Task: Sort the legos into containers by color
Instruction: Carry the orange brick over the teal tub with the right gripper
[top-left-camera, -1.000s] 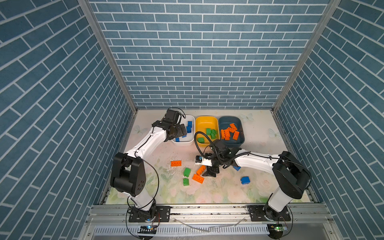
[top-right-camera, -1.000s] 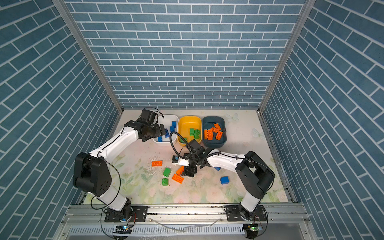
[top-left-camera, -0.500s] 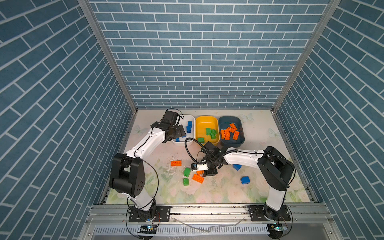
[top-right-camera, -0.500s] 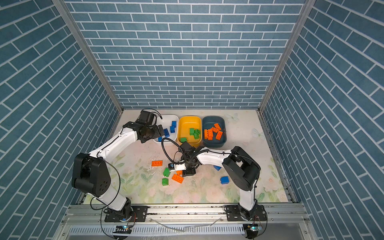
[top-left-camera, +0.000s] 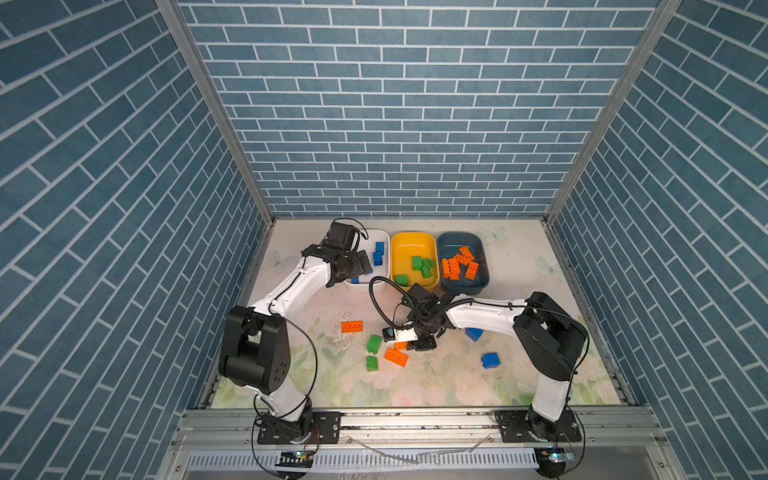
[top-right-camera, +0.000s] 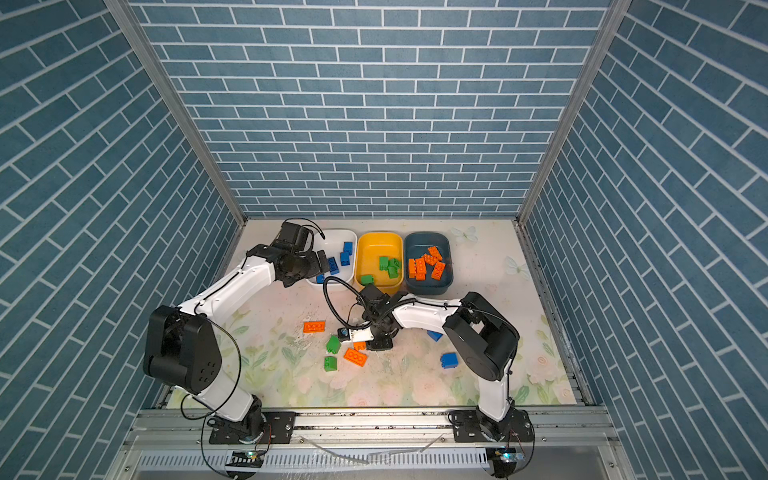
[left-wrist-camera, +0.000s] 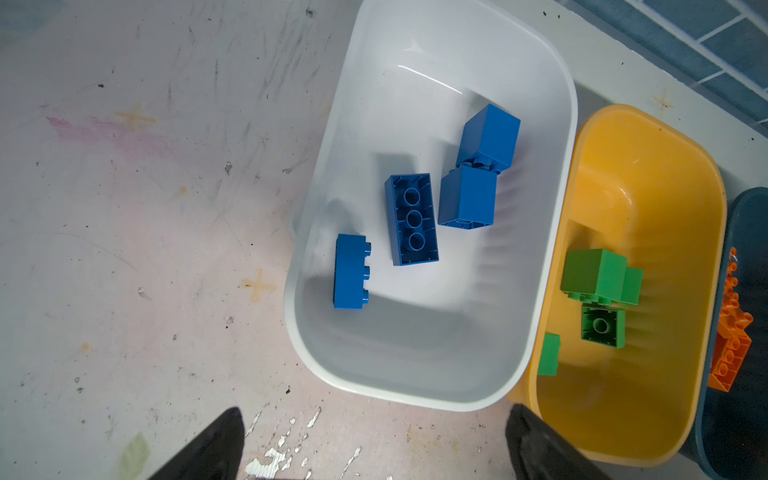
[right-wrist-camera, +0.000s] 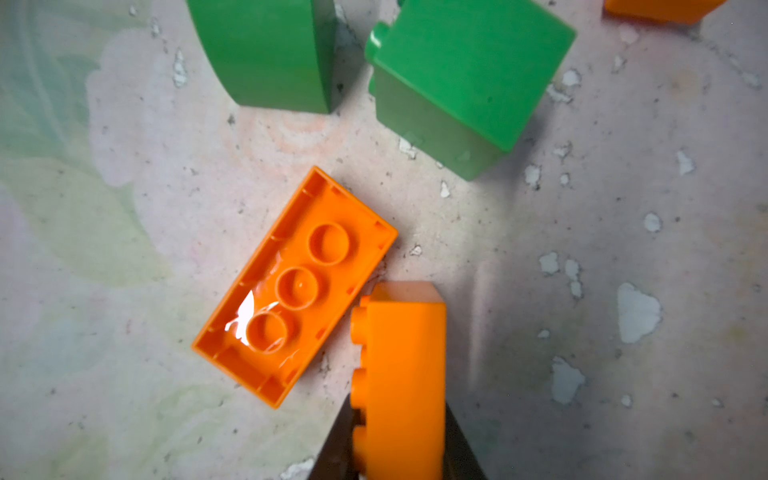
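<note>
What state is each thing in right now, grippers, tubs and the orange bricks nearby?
left gripper: open, empty
right gripper: shut on held orange brick
held orange brick: gripped, studs sideways
white tub: holds four blue bricks
yellow tub: holds green bricks
teal tub: holds orange bricks
flipped orange brick: loose on table, hollow side up

floral tabletop (top-left-camera: 453, 386): scuffed, paint chipped | blue brick-pattern walls (top-left-camera: 395, 124): 9, 12, 3 o'clock | metal rail (top-left-camera: 415, 422): 6 o'clock

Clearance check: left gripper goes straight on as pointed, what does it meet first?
Likely the near rim of the white tub; the open left gripper points at it, with table just short of it. Depth unclear, so the table could come first.
</note>
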